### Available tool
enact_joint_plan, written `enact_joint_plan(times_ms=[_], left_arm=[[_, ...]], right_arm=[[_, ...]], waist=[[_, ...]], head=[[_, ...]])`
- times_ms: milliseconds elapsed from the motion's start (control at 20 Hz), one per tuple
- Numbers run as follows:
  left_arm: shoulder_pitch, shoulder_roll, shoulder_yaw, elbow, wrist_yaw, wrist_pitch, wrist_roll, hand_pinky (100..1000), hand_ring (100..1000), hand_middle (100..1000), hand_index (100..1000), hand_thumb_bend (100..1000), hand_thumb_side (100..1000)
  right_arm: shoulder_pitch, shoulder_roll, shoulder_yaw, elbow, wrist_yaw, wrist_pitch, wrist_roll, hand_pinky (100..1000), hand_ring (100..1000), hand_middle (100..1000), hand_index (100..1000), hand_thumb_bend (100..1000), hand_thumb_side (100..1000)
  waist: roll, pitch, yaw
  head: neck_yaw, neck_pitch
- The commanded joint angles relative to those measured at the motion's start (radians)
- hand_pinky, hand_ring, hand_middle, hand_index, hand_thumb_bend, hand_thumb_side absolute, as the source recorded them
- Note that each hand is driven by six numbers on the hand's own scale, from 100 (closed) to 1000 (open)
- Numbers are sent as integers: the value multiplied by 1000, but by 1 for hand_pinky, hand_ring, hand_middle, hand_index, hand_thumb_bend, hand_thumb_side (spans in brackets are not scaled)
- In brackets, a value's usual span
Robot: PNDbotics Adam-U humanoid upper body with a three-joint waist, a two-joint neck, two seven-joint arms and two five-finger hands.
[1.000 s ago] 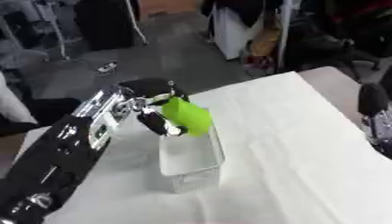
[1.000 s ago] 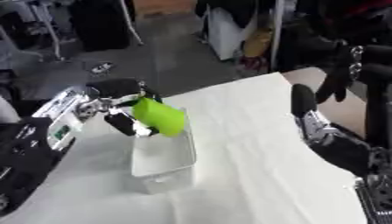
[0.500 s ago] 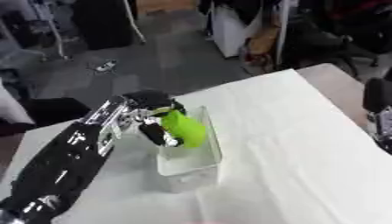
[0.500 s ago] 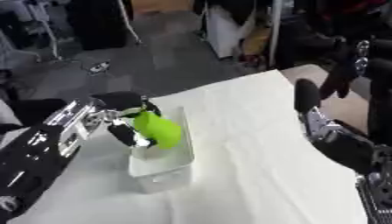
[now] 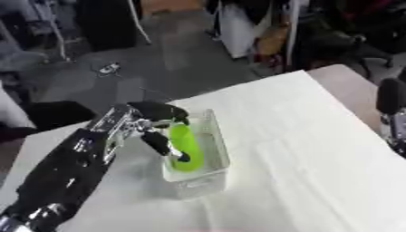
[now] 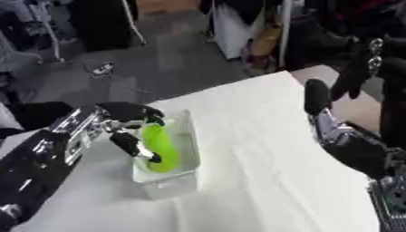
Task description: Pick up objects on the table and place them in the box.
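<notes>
A bright green object [image 5: 185, 145] stands inside the clear plastic box [image 5: 214, 156] on the white table. My left hand [image 5: 155, 128] reaches over the box's left wall, its thumb and fingers now open around the green object. My right hand [image 6: 317, 97] rests at the table's right edge with its fingers bent over and its thumb up, holding nothing.
The white tablecloth [image 5: 301, 149] stretches to the right of the box. A bare wooden corner [image 5: 349, 86] shows at the far right. Beyond the table's far edge lies grey floor with stands and dark furniture.
My left hand has lowered the green object from above the box down into it. The camera view has also shifted a little.
</notes>
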Motion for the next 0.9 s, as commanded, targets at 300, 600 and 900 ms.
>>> enact_joint_plan(times_ms=[300, 600, 900], left_arm=[[-29, 20, 32, -48, -9, 9, 120, 1000, 1000, 1000, 1000, 888, 1000], [20, 53, 52, -160, 99, 75, 223, 1000, 1000, 1000, 996, 533, 1000], [244, 114, 63, -502, 442, 130, 382, 797, 867, 915, 931, 347, 965]], right_arm=[[-12, -8, -2, -15, 0, -1, 2, 140, 300, 298, 360, 305, 428], [-1, -16, -6, -15, 6, 4, -1, 138, 300, 298, 360, 312, 422], [20, -41, -6, -15, 17, 11, -1, 136, 301, 298, 360, 299, 438]], waist=[[-9, -15, 10], [-11, -16, 30], [-21, -11, 67]], head=[[-1, -3], [-45, -87], [-184, -367]])
